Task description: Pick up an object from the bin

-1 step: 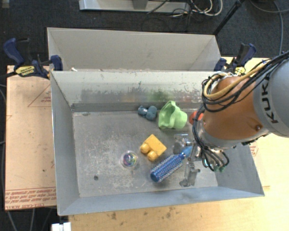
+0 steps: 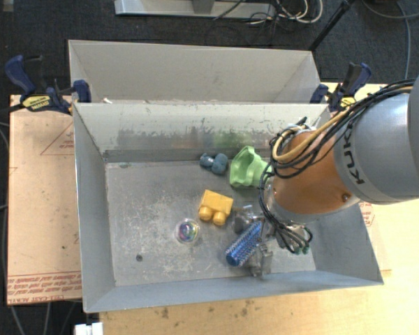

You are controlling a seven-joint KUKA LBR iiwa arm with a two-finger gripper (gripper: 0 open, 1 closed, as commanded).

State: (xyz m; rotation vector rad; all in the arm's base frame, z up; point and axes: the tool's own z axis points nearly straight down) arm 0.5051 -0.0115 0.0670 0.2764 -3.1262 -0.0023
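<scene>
The gripper [image 2: 253,247] was low in the near right part of the bin [image 2: 91,201], directly at a blue ribbed thing [image 2: 237,251] that looked like a small brush. I could not tell if the gripper was clenched on it or released, because the orange wrist and the cables hid that part. The blue thing lay slanted on the floor, its near left end free and its far right end under the gripper. I judge it was light, stiff plastic, and the ribs should make it less slippery. The best hold seemed to be across its narrow width, near the middle. Just beside it on the far left lay a yellow block [image 2: 215,206], near but apart from it. Farther left was a small clear ball [image 2: 188,232], which could roll if it was pushed. At the far wall were a green soft-looking thing [image 2: 246,166] and a grey-blue piece [image 2: 214,162]. The near wall was close to the gripper, so there was little room on that side. The left half of the floor was open, and straight up seemed the safest way.
</scene>
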